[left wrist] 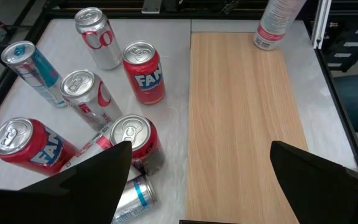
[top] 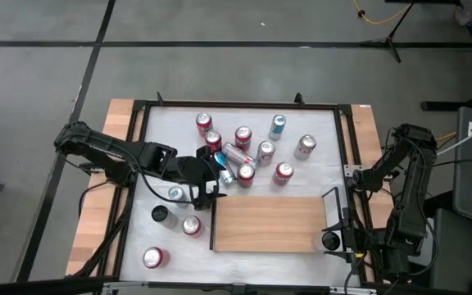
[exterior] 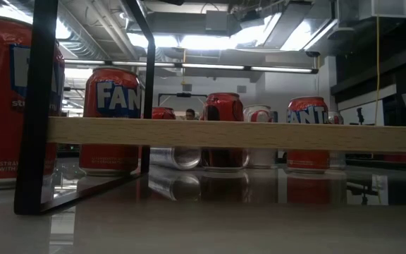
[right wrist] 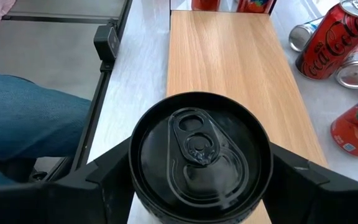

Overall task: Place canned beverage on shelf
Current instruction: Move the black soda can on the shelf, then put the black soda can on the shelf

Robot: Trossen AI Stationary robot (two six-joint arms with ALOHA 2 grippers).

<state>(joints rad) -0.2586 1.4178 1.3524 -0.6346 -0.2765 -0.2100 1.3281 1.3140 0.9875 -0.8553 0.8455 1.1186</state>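
The flat light-brown wooden shelf [top: 267, 223] with thin black rails at its short ends lies on the white table [top: 318, 139], and its board is bare but for one can held at its right end. The right end effector [right wrist: 199, 163] is clamped on a silver-white can with a red band and a black pull-tab lid [right wrist: 200, 149], holding it upright at the shelf's right end, over the board; I cannot tell whether it touches the wood. That can looks closest to being placed, so what remains, I'd judge, is to set it down, if it isn't down already, and let go.

The left end effector [left wrist: 197, 171] hangs with its fingers wide apart and empty, near the shelf's left end, beside the cluster of red and silver cans [top: 248, 147], some upright, some tipped over, all off the shelf.
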